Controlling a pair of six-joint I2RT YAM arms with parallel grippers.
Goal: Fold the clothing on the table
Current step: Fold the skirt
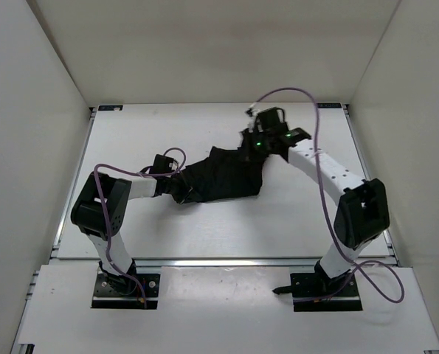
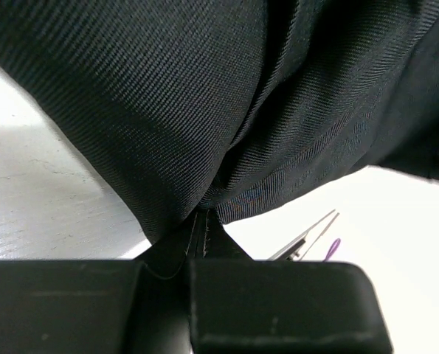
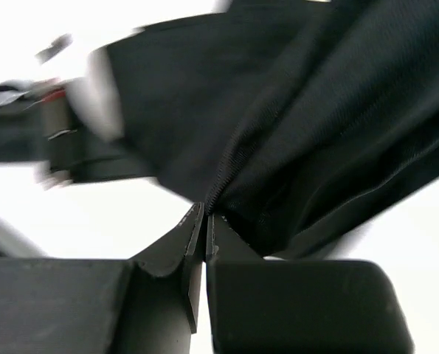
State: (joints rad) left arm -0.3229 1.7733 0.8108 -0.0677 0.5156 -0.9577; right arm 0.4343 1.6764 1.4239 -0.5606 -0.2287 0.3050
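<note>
Garment [image 1: 223, 177]: strung between your grippers, likely to flatten it.
Left gripper [image 2: 202, 225]: jaws pinching one edge.
Right gripper [image 3: 204, 215]: jaws pinching opposite edge.

Three plain white walls close the scene: a back wall [image 1: 219, 44] across the top of the frame, a left wall [image 1: 20, 147] and a right wall [image 1: 418, 147]. Between them lies a white table [image 1: 167, 228], with a metal rail [image 1: 226, 261] on its lower edge. The light is even and soft.
</note>
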